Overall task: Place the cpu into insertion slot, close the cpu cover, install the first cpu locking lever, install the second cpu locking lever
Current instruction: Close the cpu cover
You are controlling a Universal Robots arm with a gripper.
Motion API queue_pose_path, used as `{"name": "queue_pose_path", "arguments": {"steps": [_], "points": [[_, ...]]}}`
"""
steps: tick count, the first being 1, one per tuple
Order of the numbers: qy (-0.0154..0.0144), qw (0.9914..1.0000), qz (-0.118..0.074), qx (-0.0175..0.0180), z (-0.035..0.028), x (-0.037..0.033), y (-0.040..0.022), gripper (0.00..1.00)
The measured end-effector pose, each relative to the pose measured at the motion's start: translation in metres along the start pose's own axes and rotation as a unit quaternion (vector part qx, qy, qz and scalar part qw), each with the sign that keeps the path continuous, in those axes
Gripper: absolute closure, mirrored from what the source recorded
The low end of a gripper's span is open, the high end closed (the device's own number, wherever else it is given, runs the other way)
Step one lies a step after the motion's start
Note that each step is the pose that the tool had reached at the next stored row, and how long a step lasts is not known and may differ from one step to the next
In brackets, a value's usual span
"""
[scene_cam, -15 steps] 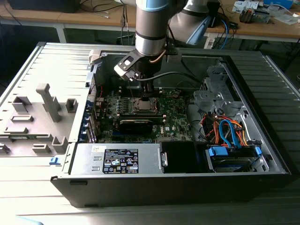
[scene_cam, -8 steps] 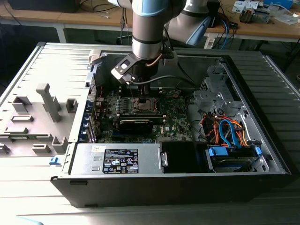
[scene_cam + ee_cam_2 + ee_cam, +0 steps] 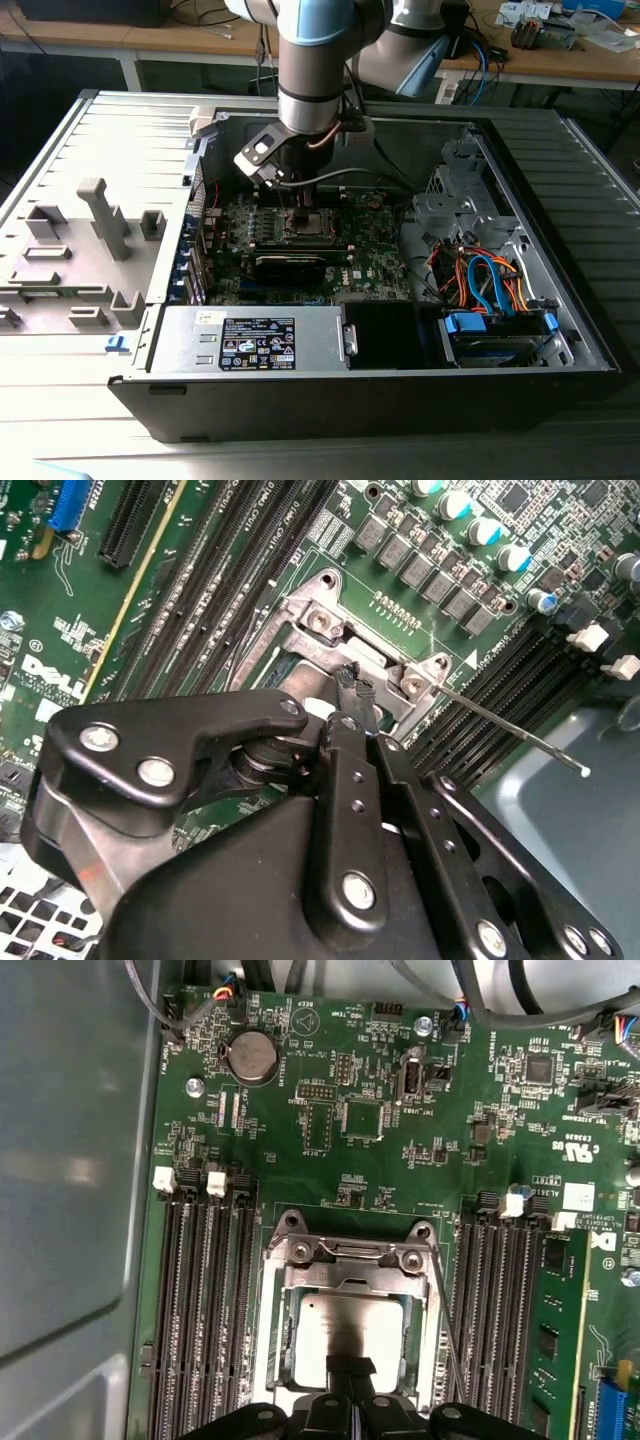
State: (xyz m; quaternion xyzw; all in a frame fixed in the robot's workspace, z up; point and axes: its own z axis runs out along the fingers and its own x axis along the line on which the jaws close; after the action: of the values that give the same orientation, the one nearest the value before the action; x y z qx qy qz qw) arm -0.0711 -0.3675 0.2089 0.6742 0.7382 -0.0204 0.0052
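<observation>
In insertion slot [image 3: 292,1348], cpu [image 3: 352,1322] beneath cpu cover [image 3: 345,1276], claw [image 3: 350,1368] seemingly touching.

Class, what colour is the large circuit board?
The large flat circuit board is green, clearest in the first wrist view.

An open computer case [image 3: 400,405] lies on its side on a ribbed grey worktop [image 3: 120,130]. Grey blocks and an upright grey post [image 3: 97,210] stand on that surface, toward the exterior view's left of the case. Inside the case are a green motherboard [image 3: 375,270], a silver power supply [image 3: 250,340] along the near wall, and orange and blue cables [image 3: 485,280] looping above a blue drive caddy [image 3: 495,328] at the exterior view's right.

In the first wrist view, a round coin battery [image 3: 251,1057] sits on the board. Black memory slots [image 3: 200,1300] run in parallel rows, and a green memory module [image 3: 560,1330] is seated in one of them. In the second wrist view, teal-topped capacitors [image 3: 487,530] stand in a row, well apart from a blue connector [image 3: 75,502].
</observation>
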Motion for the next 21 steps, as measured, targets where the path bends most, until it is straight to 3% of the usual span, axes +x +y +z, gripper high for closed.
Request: {"name": "queue_pose_path", "arguments": {"steps": [9,13,21], "points": [[0.0001,1.00000,0.000,0.0000,0.0024,0.0001,0.0000,0.89],[0.0000,1.00000,0.000,0.0000,-0.0052,-0.0002,0.0008,0.89],[0.0007,0.99999,0.000,0.0046,-0.0126,-0.0019,0.0167,0.89]]}}
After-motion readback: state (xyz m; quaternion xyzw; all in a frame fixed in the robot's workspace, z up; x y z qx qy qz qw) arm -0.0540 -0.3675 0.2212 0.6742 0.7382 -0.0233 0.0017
